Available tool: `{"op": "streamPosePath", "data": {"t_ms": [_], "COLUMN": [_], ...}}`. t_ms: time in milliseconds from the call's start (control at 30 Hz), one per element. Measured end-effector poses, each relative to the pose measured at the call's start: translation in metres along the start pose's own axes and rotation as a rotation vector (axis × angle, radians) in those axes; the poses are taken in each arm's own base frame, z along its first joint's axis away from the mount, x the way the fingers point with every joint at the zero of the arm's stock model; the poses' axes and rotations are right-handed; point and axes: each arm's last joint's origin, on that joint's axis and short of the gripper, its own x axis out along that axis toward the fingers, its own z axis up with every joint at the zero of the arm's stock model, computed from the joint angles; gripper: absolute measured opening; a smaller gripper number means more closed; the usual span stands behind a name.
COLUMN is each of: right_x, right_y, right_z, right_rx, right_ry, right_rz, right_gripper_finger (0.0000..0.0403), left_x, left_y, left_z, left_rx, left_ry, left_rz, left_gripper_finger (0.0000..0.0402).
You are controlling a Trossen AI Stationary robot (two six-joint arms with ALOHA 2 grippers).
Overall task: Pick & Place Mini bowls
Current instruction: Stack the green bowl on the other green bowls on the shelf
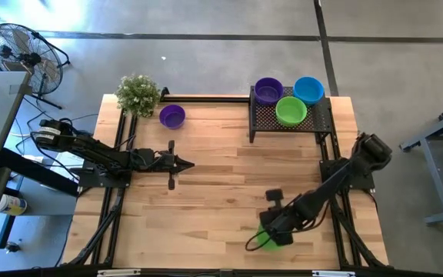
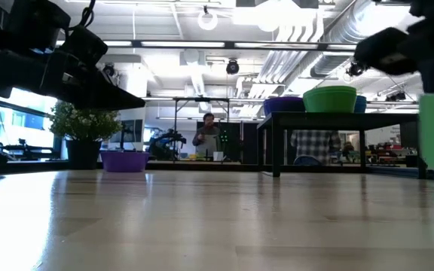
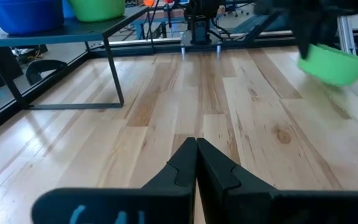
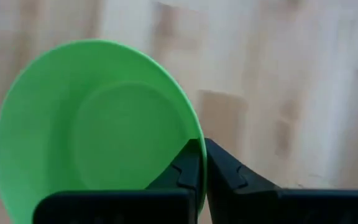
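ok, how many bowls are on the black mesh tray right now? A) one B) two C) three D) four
C: the high view shows a purple bowl, a blue bowl and a green bowl on the mesh tray; another purple bowl sits on the table by the plant, and the right gripper holds a second green one.

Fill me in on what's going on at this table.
The right gripper is shut on the rim of a green mini bowl near the table's front edge. Three bowls, purple, blue and green, sit on the black mesh tray. Another purple bowl rests beside the potted plant. The left gripper waits, shut, at mid-table.
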Motion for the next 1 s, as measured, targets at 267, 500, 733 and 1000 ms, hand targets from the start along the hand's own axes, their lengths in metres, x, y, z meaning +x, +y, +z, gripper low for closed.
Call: {"op": "streamPosePath", "data": {"t_ms": [267,500,733,1000], "right_x": [-0.031,-0.032,-0.036,-0.027], "right_y": [-0.053,-0.109,-0.139,-0.151], "right_z": [-0.03,-0.096,-0.138,-0.159], "right_rx": [0.184,0.445,0.713,0.828], "right_ry": [0.037,0.003,-0.158,-0.179], "right_rz": [-0.184,-0.265,-0.329,-0.38], "right_gripper_finger": [0.0002,0.0002,0.0002,0.0022], "left_x": [0.0,0.0,0.0,0.0], "left_y": [0.0,0.0,0.0,0.0], "left_z": [0.0,0.0,0.0,0.0], "left_rx": [0.0,0.0,-0.001,-0.002], "left_ry": [0.004,0.005,0.004,0.006], "left_rz": [0.0,0.0,0.003,0.002], "left_gripper_finger": [0.0,0.0,0.0,0.0]}}
